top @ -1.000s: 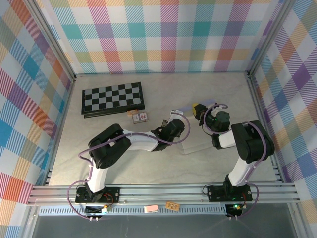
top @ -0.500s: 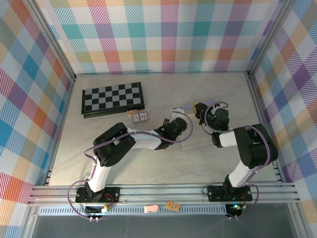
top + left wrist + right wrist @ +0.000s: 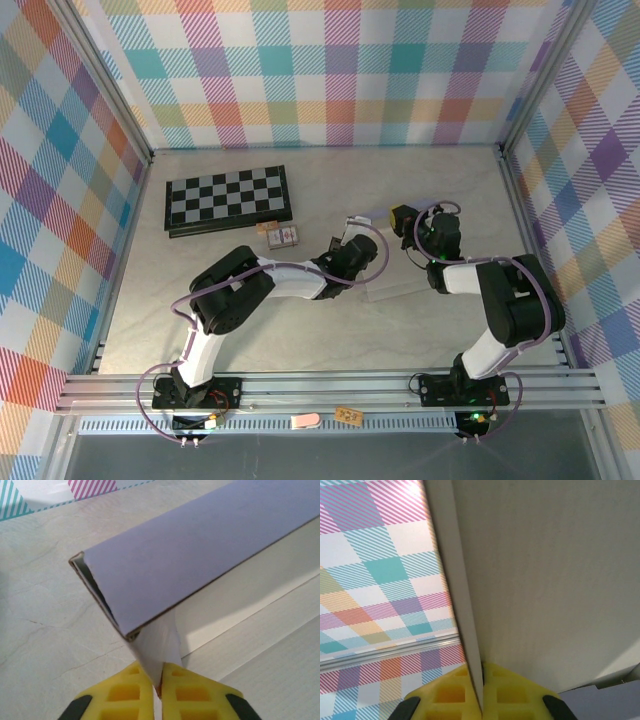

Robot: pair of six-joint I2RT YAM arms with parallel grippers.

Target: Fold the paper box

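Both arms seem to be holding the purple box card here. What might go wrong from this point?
1. The left gripper pinches just a narrow cream flap of the paper box; the flap may slip out or tear if pulled.
2. The right gripper grips a thin panel edge; opposing pulls could crease the card away from its fold lines.
3. The small card pack lies close by; a wide sweep might knock it.

The paper box (image 3: pixel 200 565) lies partly folded, lavender flap raised.
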